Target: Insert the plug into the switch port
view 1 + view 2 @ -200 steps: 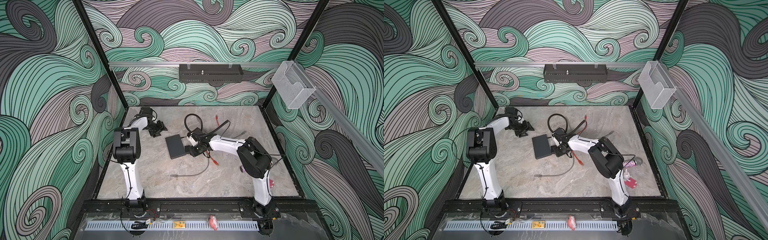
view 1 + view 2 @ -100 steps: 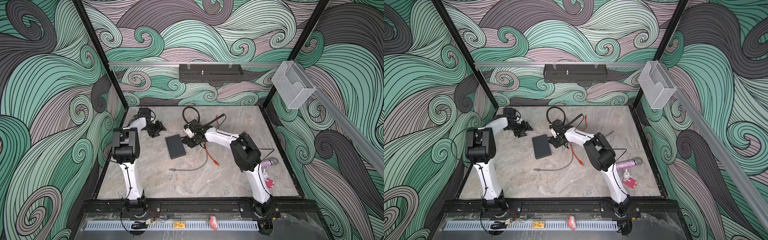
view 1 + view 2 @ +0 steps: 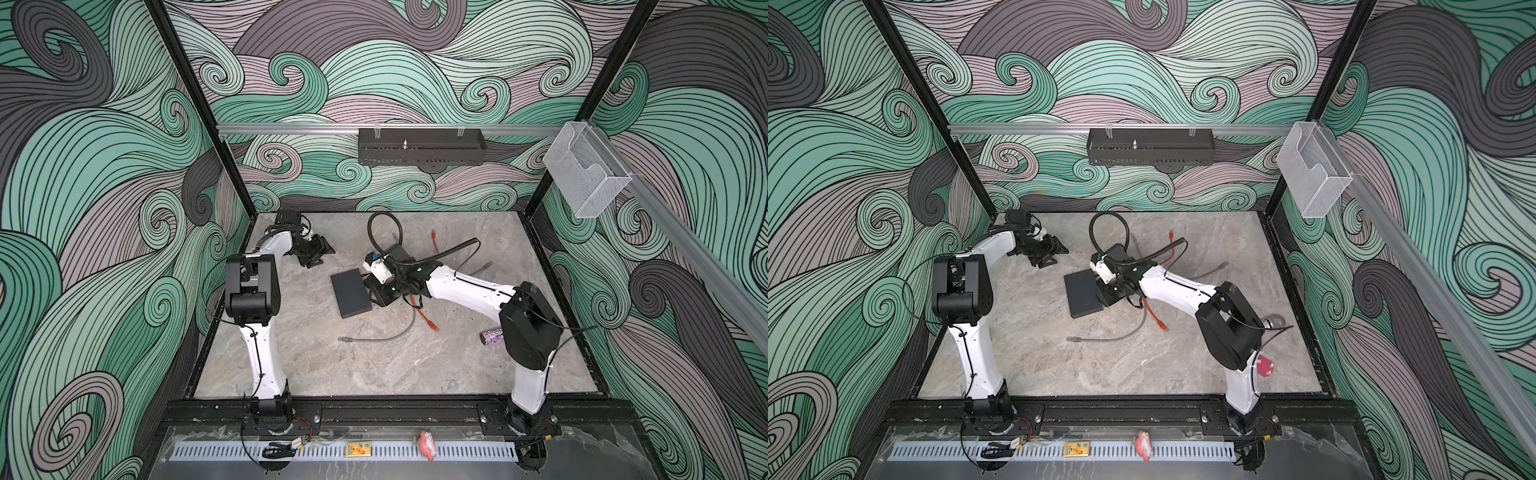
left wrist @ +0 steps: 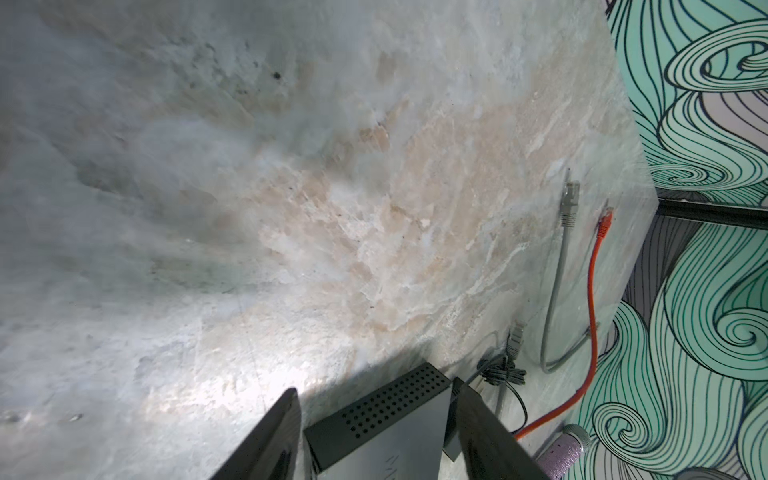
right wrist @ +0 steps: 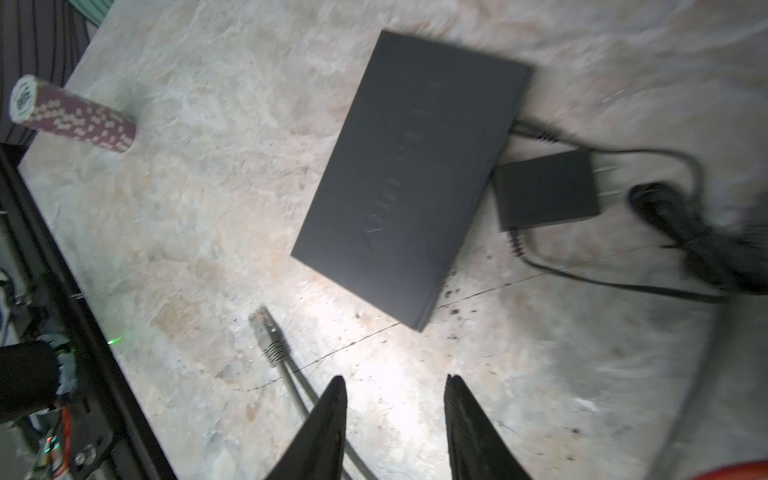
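The flat black switch (image 3: 350,293) is seen lying on the table (image 3: 374,374) a little short of centre, with the right gripper (image 5: 395,380) poised beside its 3 o'clock edge, jaws released and nothing held between them. The grey plug (image 5: 266,336) is found loose on the table at about 6 o'clock from the switch in both top views, its cable passing beneath one finger in the right wrist view. A red cable (image 3: 427,321) is laid out at about 4 o'clock. The left gripper (image 3: 319,255) is parked at 10 o'clock of the switch, apart from it, jaws likewise released and empty. The step in hand is judged to be the reach for the plug, with insertion not yet begun. A descent over the plug's boot and a firm clench would be called for next — then a turn to line it up with whichever edge of the switch carries the sockets, which cannot be made out here.
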You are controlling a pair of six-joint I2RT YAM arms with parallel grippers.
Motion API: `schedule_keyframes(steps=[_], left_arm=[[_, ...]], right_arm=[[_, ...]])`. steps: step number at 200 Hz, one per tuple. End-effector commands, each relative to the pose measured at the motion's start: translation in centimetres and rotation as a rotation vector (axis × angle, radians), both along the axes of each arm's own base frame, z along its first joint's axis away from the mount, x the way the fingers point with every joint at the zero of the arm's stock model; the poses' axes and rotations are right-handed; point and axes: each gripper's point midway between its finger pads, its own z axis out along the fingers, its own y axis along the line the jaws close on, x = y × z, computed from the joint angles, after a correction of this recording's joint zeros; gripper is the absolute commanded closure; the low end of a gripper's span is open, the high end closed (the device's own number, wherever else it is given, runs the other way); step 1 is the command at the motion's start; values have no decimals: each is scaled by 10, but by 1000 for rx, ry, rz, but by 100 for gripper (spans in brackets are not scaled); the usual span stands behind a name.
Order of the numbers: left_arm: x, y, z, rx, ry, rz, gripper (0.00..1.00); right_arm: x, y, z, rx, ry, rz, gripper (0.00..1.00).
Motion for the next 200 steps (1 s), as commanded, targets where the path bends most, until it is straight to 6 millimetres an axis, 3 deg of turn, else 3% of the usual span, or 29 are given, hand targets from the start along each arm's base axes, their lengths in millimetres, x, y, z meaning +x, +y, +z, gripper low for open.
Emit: schedule_keyframes(steps=[1,35,74,123,200], left_arm=[[-1,-12,-4,-49,14,-52,38],[-1,-18,-10,-79,13,-63,38],[-14,-28,-20,-102,35,-86,38],[-31,-32,-36,-97,81,-93,38],[-60,-26,-28,-39,115,-102,39]], right_arm=[[-15,15,-10,125,131,-36,59],[-27,24,-26,221,247,-82,59],[-22,32,-45,252,304,-116,59],[3,21,-57,234,288,-176,59],[48,16,-56,264,278,-210,60]])
